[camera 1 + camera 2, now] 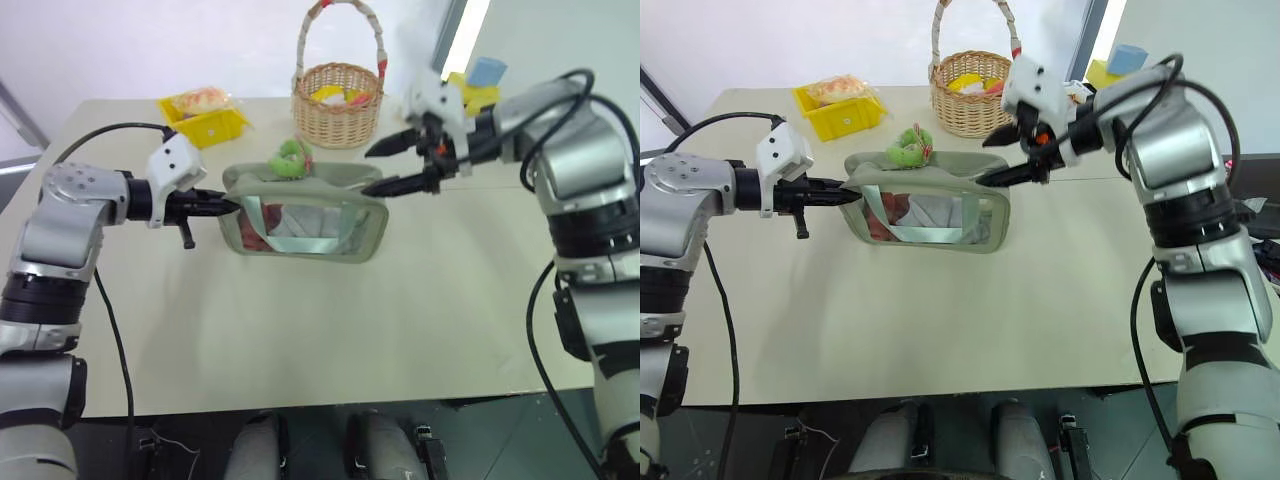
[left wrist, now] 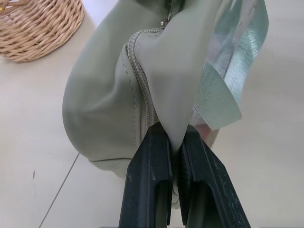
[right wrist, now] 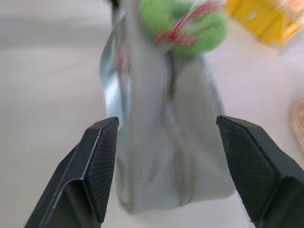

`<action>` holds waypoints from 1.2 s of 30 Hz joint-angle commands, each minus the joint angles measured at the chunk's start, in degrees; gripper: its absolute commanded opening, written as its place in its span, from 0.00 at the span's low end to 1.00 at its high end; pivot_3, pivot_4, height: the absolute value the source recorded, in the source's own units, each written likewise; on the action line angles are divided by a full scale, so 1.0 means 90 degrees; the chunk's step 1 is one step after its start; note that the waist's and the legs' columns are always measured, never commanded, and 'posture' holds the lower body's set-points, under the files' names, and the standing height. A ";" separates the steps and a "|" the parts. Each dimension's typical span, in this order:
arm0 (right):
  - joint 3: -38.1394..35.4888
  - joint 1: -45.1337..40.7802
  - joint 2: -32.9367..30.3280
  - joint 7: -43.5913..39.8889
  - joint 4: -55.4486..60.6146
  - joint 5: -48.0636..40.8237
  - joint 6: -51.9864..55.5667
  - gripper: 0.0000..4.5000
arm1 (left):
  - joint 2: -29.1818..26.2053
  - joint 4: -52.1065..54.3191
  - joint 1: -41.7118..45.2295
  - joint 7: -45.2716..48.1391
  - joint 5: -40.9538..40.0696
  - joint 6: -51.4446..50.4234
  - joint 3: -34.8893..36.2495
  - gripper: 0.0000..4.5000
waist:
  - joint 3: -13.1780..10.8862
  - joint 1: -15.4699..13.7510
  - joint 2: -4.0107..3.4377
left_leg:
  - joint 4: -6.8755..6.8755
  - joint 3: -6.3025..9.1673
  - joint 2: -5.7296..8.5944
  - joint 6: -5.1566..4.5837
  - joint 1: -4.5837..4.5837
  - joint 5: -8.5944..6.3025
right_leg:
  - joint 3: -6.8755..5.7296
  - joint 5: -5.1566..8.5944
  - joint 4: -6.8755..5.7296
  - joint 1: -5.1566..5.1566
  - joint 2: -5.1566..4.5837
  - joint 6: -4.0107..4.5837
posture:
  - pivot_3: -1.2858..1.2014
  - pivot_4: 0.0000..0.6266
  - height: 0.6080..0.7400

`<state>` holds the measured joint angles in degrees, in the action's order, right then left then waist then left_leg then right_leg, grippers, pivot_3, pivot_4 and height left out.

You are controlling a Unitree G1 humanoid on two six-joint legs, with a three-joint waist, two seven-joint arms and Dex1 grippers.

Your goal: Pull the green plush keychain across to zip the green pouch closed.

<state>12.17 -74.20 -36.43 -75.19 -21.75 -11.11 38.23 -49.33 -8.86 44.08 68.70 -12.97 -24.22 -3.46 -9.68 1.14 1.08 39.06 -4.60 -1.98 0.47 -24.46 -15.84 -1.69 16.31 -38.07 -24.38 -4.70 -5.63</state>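
Two black-fingered hands are flanking the pale sage-green fabric pouch [image 1: 305,212] standing on the beige tabletop [image 1: 330,320] in the eye views; the left hand [image 1: 222,206] is pinching the pouch's end, and the right hand [image 1: 385,166] is hovering spread over the other end, with the lime-green fuzzy plush keychain [image 1: 291,158] sitting on top; in the left wrist view, fingers [image 2: 148,183] are clamping fabric beside the zipper; in the right wrist view, fingers [image 3: 97,166] are standing apart, gripping nothing.

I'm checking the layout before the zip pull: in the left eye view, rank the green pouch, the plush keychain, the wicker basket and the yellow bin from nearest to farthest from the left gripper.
From the left gripper:
1. green pouch: its end is pinched in the jaws.
2. green plush keychain: on the pouch's top.
3. yellow bin: behind the pouch.
4. wicker basket: also behind the pouch, farther to the right.
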 commanded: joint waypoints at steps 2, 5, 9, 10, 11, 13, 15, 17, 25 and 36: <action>-0.0384 -0.0744 0.0849 0.0832 -0.1384 -0.0058 0.0128 0.78 | -0.0031 0.0147 0.0005 0.0008 0.0015 0.0107 0.0047 0.00 | 0.0000 -0.0007 -0.0001 | -0.0002 0.0001 -0.0001 0.0001 -0.0001 0.0000 | -0.0002 0.0000 -0.0003 0.0000 0.0001 0.0000 | 0.52 0.24 0.99; -0.0798 -0.1402 0.1838 0.1848 -0.2916 -0.0137 0.0311 0.78 | 0.0001 0.0223 -0.0002 -0.0013 0.0012 0.0076 0.0016 0.00 | 0.0000 0.0001 -0.0001 | -0.0001 -0.0005 0.0000 0.0001 -0.0003 0.0001 | -0.0001 0.0000 -0.0002 -0.0001 -0.0002 0.0000 | 0.52 0.24 0.99; -0.0911 -0.1683 0.2339 0.2125 -0.3904 -0.0022 0.0067 0.78 | 0.0028 0.0200 0.0042 -0.0007 0.0037 0.0110 -0.0013 0.00 | 0.0000 -0.0040 -0.0001 | -0.0003 -0.0013 0.0000 0.0003 -0.0007 0.0002 | -0.0006 0.0000 -0.0003 -0.0001 -0.0002 0.0000 | 0.52 0.24 0.99; -0.0940 -0.1722 0.2411 0.2108 -0.4060 -0.0038 0.0140 0.78 | 0.0030 0.0205 0.0047 -0.0006 0.0039 0.0110 -0.0014 0.00 | 0.0000 -0.0043 -0.0001 | -0.0002 -0.0013 0.0003 0.0003 -0.0010 0.0002 | -0.0005 0.0000 -0.0002 0.0000 -0.0004 0.0000 | 0.52 0.24 0.99; -0.0913 -0.1737 0.2461 0.2030 -0.4157 -0.0027 0.0238 0.78 | 0.0027 0.0225 0.0047 -0.0007 0.0035 0.0099 -0.0012 0.00 | 0.0001 -0.0045 0.0000 | -0.0001 -0.0013 0.0004 0.0003 -0.0012 0.0002 | -0.0005 0.0000 -0.0001 0.0000 -0.0006 0.0000 | 0.52 0.24 0.99; -0.0806 -0.1714 0.2507 0.1887 -0.4240 0.0061 0.0248 0.78 | 0.0016 0.0261 0.0034 -0.0010 0.0027 0.0081 -0.0002 0.00 | 0.0001 -0.0039 0.0000 | 0.0000 -0.0013 0.0007 0.0003 -0.0013 0.0002 | -0.0005 0.0000 -0.0001 0.0001 -0.0009 0.0000 | 0.52 0.24 0.99; -0.0705 -0.1649 0.2514 0.1786 -0.4219 0.0177 0.0162 0.78 | -0.0007 0.0309 -0.0003 -0.0014 0.0014 0.0066 0.0020 0.00 | 0.0000 -0.0015 -0.0001 | -0.0001 -0.0011 0.0006 0.0003 -0.0012 0.0002 | -0.0005 0.0000 -0.0001 0.0001 -0.0006 0.0000 | 0.52 0.24 0.99; -0.0729 -0.1629 0.2506 0.1711 -0.4170 0.0205 0.0172 0.73 | -0.0027 0.0352 -0.0045 -0.0045 -0.0002 0.0040 0.0056 0.00 | 0.0000 -0.0001 -0.0001 | -0.0003 -0.0009 0.0004 0.0003 -0.0011 0.0002 | -0.0005 0.0000 -0.0002 0.0000 -0.0002 0.0001 | 0.52 0.24 0.99; -0.1153 -0.1858 0.2158 0.1642 -0.3925 -0.0026 0.0713 0.01 | -0.0001 0.0320 -0.0026 -0.0139 -0.0014 0.0018 0.0084 0.00 | 0.0000 -0.0018 -0.0001 | -0.0002 -0.0003 0.0004 0.0003 -0.0012 0.0002 | -0.0005 0.0000 -0.0001 0.0000 -0.0004 0.0000 | 0.52 0.24 0.99; -0.1605 -0.1436 0.0716 0.2264 -0.2059 -0.0238 0.2245 0.01 | 0.0058 0.0240 -0.0074 -0.0201 -0.0024 0.0050 0.0098 0.00 | 0.0000 -0.0022 -0.0001 | -0.0003 0.0005 0.0004 0.0003 -0.0014 0.0001 | -0.0005 0.0000 0.0002 -0.0002 -0.0004 0.0000 | 0.52 0.24 0.99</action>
<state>-0.14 -87.06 -28.18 -56.85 -44.07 -12.63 57.42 -48.30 -7.10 43.53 67.00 -13.10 -23.73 -3.60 -9.68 0.94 1.06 39.02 -4.55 -1.96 0.50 -24.59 -15.83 -1.74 16.31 -38.05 -24.40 -4.73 -5.63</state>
